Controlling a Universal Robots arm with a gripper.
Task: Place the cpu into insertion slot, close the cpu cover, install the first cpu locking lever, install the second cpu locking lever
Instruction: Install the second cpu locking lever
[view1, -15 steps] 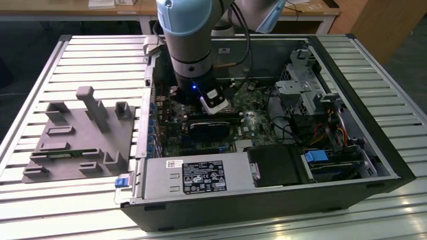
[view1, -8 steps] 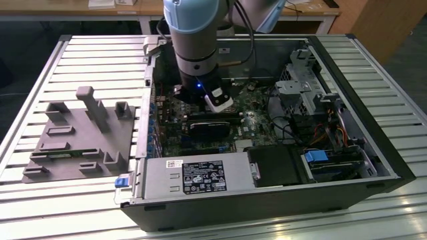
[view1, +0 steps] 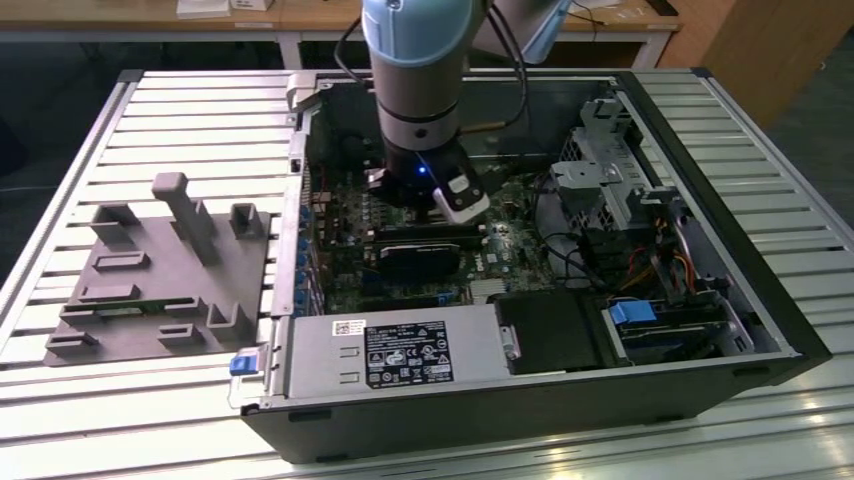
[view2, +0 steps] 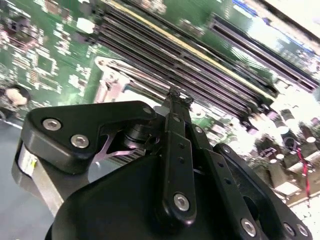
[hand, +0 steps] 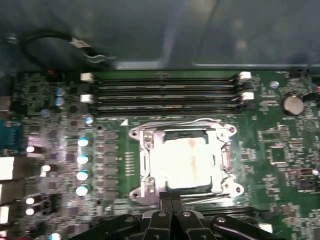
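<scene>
In the first wrist view the cpu (hand: 187, 159) lies flat in the insertion slot (hand: 137, 134) on the green board, its pale silver top showing. The cpu cover (hand: 146, 165) lies down around it as a thin metal frame. A thin wire lever (hand: 200, 121) runs along one side of the socket, and another (hand: 212, 199) along the opposite side. My gripper (hand: 170, 202) is shut at the socket's edge by that second lever, and I see nothing between its fingers. In the second wrist view the gripper (view2: 175, 95) is just above a corner of the socket frame (view2: 107, 75). In the exterior view the gripper (view1: 424, 205) hangs inside the open computer case.
Long black memory slots (hand: 165, 92) run beside the socket. A power supply (view1: 400, 352) sits at the case's front, with drive bays (view1: 617, 175) and cables on the exterior view's right. A grey fixture (view1: 160, 270) stands on the slatted table at the exterior view's left.
</scene>
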